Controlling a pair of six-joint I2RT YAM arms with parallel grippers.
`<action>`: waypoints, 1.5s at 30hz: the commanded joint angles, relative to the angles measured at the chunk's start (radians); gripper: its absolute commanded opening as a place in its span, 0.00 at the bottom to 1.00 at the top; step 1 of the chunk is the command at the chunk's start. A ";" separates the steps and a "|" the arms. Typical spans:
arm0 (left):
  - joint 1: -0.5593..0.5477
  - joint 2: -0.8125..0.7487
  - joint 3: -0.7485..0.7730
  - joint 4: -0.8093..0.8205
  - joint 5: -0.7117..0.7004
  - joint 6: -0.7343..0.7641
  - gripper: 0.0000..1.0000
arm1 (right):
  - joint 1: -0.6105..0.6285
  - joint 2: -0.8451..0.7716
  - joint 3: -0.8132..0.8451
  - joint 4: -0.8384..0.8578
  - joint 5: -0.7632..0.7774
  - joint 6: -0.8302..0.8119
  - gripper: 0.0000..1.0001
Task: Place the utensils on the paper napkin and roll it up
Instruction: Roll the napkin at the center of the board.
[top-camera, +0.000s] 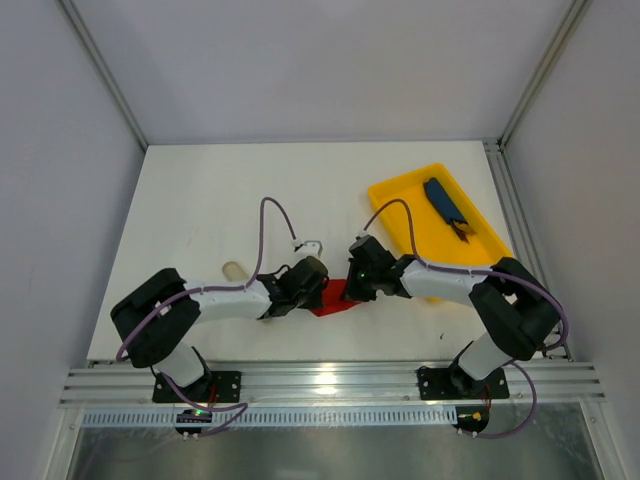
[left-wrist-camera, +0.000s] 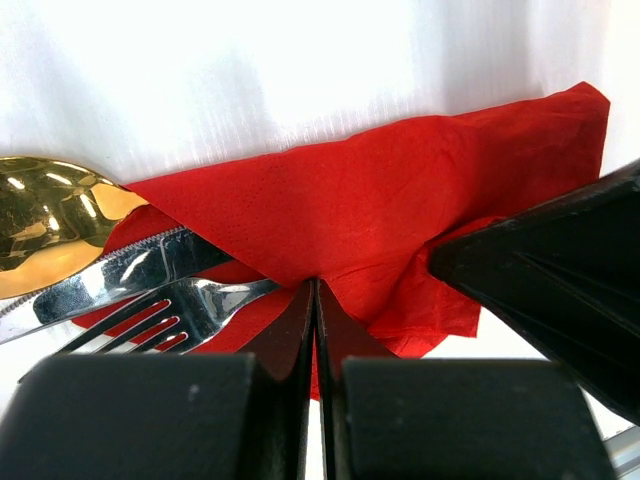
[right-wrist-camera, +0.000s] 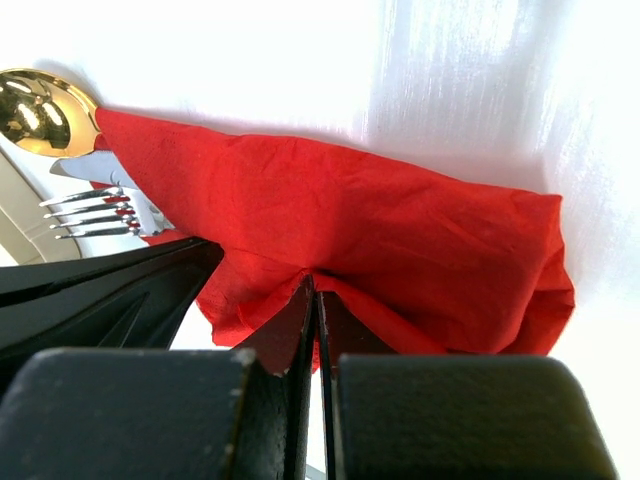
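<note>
White tabletop (top-camera: 200, 200) sits between pale walls, and both arms reach in from its near edge. Closest in, the left gripper (top-camera: 303, 282) and the right gripper (top-camera: 360, 275) meet nose to nose over the paper napkin (top-camera: 333, 300). The napkin is a red sheet folded over itself, lying just ahead of the arms and between their bases.

From the left wrist, the left gripper (left-wrist-camera: 316, 287) has its jaws pressed together on a pinch of the napkin's near edge. The right wrist shows the right gripper (right-wrist-camera: 316, 282) clamped the same way on that fold.

Utensil heads stick out of the bundle at the left of both wrist views. They are the gold spoon (left-wrist-camera: 45, 225), the fork (left-wrist-camera: 195, 308) with its tines over red paper, and a flat silver blade (left-wrist-camera: 130, 270) between them.

Off to the left, a beige sleeve (top-camera: 232, 269) lies on bare table. Farthest back on the right, a yellow tray (top-camera: 485, 240) holds one dark-blue oblong item (top-camera: 445, 205), lying lengthwise.
</note>
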 joint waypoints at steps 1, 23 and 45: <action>0.011 -0.009 0.006 -0.016 -0.012 0.018 0.00 | -0.005 -0.062 0.026 -0.028 0.023 -0.024 0.04; 0.011 -0.053 0.048 0.012 0.013 0.049 0.00 | -0.005 0.011 0.028 -0.009 0.008 -0.021 0.04; 0.011 0.040 0.016 0.010 0.003 0.003 0.00 | -0.005 -0.067 0.066 -0.066 0.010 -0.022 0.04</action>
